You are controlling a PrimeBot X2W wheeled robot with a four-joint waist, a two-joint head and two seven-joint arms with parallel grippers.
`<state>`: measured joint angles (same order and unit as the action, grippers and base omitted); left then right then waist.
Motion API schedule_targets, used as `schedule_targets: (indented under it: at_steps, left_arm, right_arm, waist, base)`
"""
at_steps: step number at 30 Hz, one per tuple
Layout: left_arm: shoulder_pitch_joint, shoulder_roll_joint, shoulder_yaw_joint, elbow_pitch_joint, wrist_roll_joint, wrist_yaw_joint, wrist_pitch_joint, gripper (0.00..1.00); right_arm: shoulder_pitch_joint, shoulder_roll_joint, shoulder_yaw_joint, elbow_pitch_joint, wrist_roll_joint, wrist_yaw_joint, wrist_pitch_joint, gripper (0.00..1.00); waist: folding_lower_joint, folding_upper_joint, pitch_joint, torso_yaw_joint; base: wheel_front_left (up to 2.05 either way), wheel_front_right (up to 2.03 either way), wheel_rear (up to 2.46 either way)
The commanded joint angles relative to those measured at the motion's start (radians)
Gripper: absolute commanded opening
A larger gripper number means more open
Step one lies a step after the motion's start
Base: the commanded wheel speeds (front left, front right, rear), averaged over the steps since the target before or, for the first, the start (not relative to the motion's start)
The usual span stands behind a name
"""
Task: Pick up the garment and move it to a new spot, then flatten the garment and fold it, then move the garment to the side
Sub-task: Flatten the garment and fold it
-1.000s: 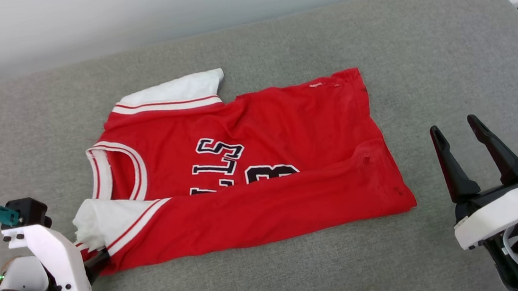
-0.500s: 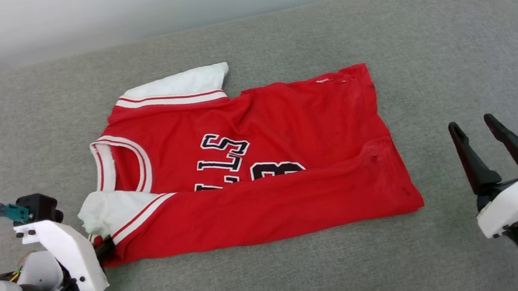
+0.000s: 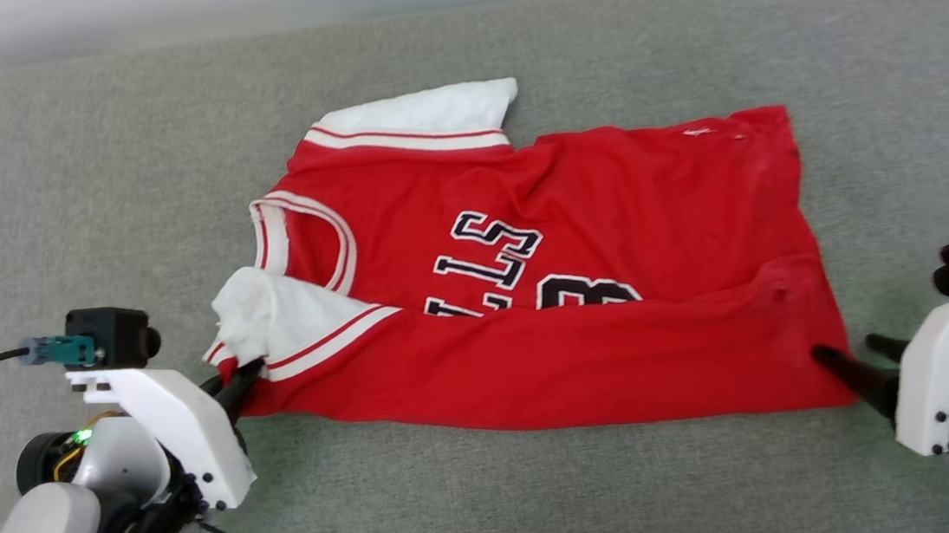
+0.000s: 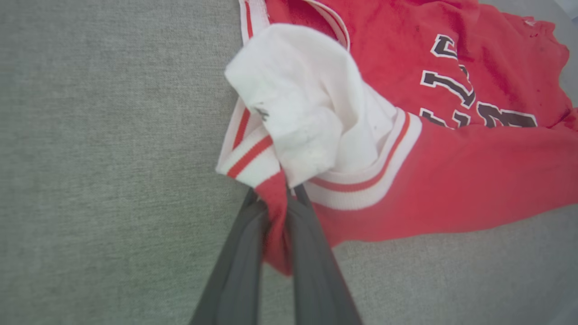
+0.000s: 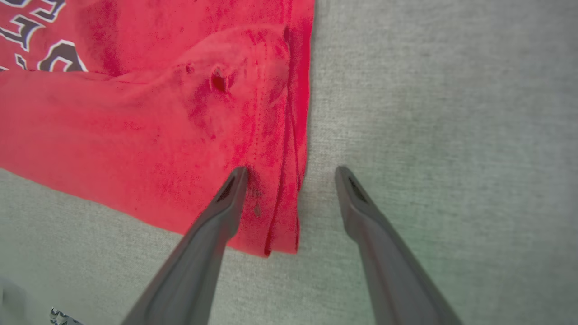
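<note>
Cloth this soft and light will likely sag and wrinkle: the garment [image 3: 579, 352] lies partly folded on the grey cushion [image 3: 86, 208], left claw [image 4: 275, 194] clamped on its near shoulder (by the bunched white sleeve [image 4: 307, 113]), right claw [image 5: 289, 174] spread open astride the near hem corner, a sensible second hold
</note>
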<state>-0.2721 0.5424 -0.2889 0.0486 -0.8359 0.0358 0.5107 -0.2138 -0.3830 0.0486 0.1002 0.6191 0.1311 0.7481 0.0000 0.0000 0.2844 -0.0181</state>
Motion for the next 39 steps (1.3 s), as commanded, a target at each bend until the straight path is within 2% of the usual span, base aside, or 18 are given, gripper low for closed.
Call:
schedule_targets:
  at_steps: [1, 5, 6, 7, 8, 15, 24, 34, 39]
  left_arm:
    - [-0.015, -0.007, -0.005, -0.012, 0.008, 0.003, -0.01, 0.0]
    - [-0.021, -0.02, -0.02, -0.028, 0.018, 0.004, -0.015, 0.0]
    - [-0.017, -0.027, -0.024, -0.026, 0.015, 0.006, -0.017, 0.0]
    - [-0.016, -0.027, -0.025, -0.024, 0.012, 0.007, -0.017, 0.0]
    - [-0.012, -0.026, -0.023, -0.022, 0.011, 0.007, -0.018, 0.0]
    - [0.021, -0.016, -0.014, -0.022, 0.002, 0.009, -0.027, 0.0]
    - [0.149, -0.005, 0.0, -0.05, -0.013, 0.045, -0.046, 0.0]
    - [0.334, 0.012, 0.021, -0.117, -0.059, 0.109, -0.017, 0.0]
    - [0.386, -0.019, 0.009, -0.101, -0.091, 0.124, -0.011, 0.0]
  right_arm:
    - [-0.019, 0.015, 0.008, 0.021, -0.006, -0.001, 0.016, 1.0]
    - [-0.023, 0.057, 0.048, 0.104, 0.011, 0.0, 0.071, 1.0]
    - [-0.026, 0.076, 0.082, 0.147, 0.021, 0.0, 0.09, 0.46]
    - [-0.031, 0.078, 0.088, 0.15, 0.023, 0.0, 0.083, 0.16]
    - [-0.04, 0.078, 0.093, 0.153, 0.025, 0.0, 0.08, 0.0]
    - [-0.092, 0.034, 0.1, 0.122, 0.035, 0.001, 0.037, 0.0]
    - [-0.054, 0.008, 0.114, 0.095, 0.048, -0.001, 0.01, 0.0]
    - [0.088, 0.023, 0.067, 0.048, 0.05, -0.001, 0.073, 0.0]
    - [0.161, 0.057, 0.037, 0.059, 0.022, -0.001, 0.066, 0.0]
  waist:
    - [0.0, 0.0, 0.027, 0.024]
    - [0.0, 0.0, 0.05, 0.043]
    - [0.0, 0.0, 0.055, 0.047]
    - [0.0, 0.0, 0.056, 0.047]
    - [0.0, 0.0, 0.055, 0.044]
    - [0.0, 0.0, 0.01, 0.027]
    - [0.0, 0.0, -0.165, 0.017]
    - [0.0, 0.0, -0.276, 0.009]
    - [0.0, 0.0, -0.275, 0.001]
  base:
    - [0.0, 0.0, 0.0]
    - [0.0, 0.0, 0.0]
    - [0.0, 0.0, 0.0]
    - [0.0, 0.0, 0.0]
    - [0.0, 0.0, 0.0]
    - [0.0, 0.0, 0.0]
    - [0.0, 0.0, 0.0]
    - [0.0, 0.0, 0.0]
    - [0.0, 0.0, 0.0]
